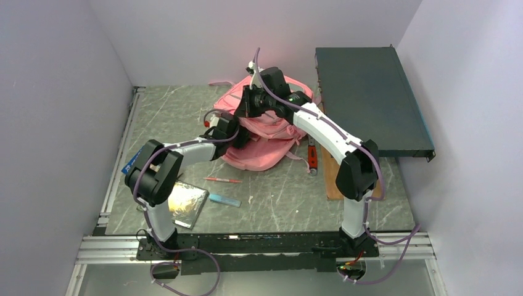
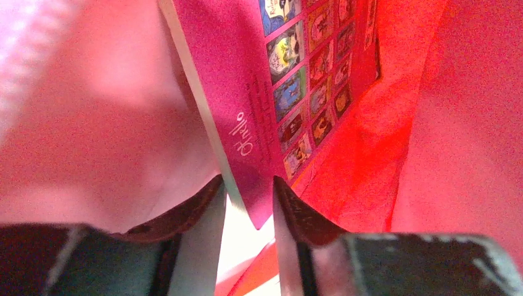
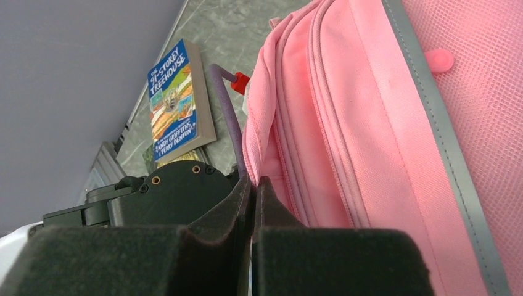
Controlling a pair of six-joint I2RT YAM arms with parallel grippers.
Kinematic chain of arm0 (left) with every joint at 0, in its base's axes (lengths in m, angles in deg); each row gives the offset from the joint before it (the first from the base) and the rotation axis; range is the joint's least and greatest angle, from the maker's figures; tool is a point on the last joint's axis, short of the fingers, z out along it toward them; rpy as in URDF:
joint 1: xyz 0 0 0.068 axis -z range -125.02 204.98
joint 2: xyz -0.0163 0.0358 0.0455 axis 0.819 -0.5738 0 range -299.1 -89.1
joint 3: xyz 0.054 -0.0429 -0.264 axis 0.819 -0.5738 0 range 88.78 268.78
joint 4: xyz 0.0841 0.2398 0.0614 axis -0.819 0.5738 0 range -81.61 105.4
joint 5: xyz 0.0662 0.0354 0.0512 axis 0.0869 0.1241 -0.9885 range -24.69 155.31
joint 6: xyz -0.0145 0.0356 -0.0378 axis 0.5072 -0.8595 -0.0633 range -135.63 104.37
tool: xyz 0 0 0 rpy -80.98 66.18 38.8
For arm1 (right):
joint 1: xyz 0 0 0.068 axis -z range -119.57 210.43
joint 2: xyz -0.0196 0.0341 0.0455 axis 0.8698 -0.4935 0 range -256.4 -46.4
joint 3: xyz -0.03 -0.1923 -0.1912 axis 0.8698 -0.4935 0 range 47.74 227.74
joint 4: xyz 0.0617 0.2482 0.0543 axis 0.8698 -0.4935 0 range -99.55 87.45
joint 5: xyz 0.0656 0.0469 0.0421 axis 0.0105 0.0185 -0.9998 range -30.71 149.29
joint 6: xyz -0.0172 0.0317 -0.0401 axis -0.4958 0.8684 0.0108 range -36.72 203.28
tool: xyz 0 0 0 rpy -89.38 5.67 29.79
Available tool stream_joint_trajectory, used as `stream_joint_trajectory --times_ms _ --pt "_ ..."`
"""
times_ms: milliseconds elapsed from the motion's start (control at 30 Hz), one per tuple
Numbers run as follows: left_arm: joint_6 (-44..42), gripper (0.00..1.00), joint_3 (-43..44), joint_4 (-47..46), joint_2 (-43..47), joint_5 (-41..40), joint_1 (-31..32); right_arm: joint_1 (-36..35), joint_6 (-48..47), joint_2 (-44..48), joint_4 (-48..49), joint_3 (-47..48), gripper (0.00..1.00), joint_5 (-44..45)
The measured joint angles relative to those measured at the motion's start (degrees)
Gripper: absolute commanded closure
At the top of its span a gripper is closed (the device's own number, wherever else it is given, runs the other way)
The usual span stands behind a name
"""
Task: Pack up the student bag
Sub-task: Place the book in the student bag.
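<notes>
Where bag is: student bag point(image 1: 262, 154) lies at the back-middle of the table point(image 1: 277, 197), its opening on the arms' side as it seems, so both reach it w/o stretching.
R gripper point(image 3: 254, 185): closed tight on the pink fabric rim of the bag, beside the zip lines. Prob. it lifts the rim to make the mouth wide for the other arm.
L gripper point(image 2: 247, 188): deep inside the bag, w/ red-pink lining on all sides. Jaws stand apart w/ the corner of a magenta book point(image 2: 247, 92) between them. Whether the pads touch the cover, cannot tell.
Magenta book: tilted, page edge to the left, cover w/ rows of small pictures to the right. It leans toward the lining, which prob. carries it, so a firm grip seems not needed.
Step (judgement): placing this book in the main compartment, approx. at the end of that placing.
Not yet packed: Treehouse book point(image 3: 179, 102) flat on the table under the L arm; red pen point(image 1: 223, 180) and blue bar point(image 1: 224, 200) just in front of the bag, near the L arm, so easy as next picks.
Risk: if the R side lets the rim go too early, fabric may fall on the L wrist & book.
</notes>
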Motion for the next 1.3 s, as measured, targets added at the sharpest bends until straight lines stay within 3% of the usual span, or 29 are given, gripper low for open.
stream_joint_trajectory --times_ms 133,300,400,467,500,767,1033,1300 --pt "-1.9 0.70 2.8 -1.9 -3.4 2.6 -0.4 0.9 0.9 0.5 3.2 -1.9 1.00 0.7" --pt "-6.8 0.60 12.0 -3.1 -10.3 7.8 -1.2 2.8 1.6 1.0 5.4 -4.2 1.00 2.1" --pt "-10.4 0.40 8.9 -4.0 -8.2 9.7 -1.6 2.5 1.5 1.2 5.8 -4.2 1.00 1.4" --pt "-13.4 0.06 2.4 -6.0 -4.3 12.0 -2.3 1.8 1.3 1.4 5.7 -4.2 1.00 0.9" --pt "-15.1 0.01 -0.8 -7.0 -2.2 13.4 -2.8 1.4 1.2 1.5 5.7 -4.4 1.00 0.7" --pt "-26.5 0.00 -17.9 -7.7 19.3 23.2 -7.0 -0.5 0.3 3.1 7.4 -7.2 1.00 -1.2" --pt "-37.2 0.00 -22.3 -4.0 40.6 25.2 -6.2 -0.8 -1.8 4.5 7.1 -11.2 1.00 -0.6" --pt "-44.3 0.00 -22.3 6.7 53.9 24.0 -6.4 -1.2 -3.8 4.9 7.0 -13.7 1.00 1.8"
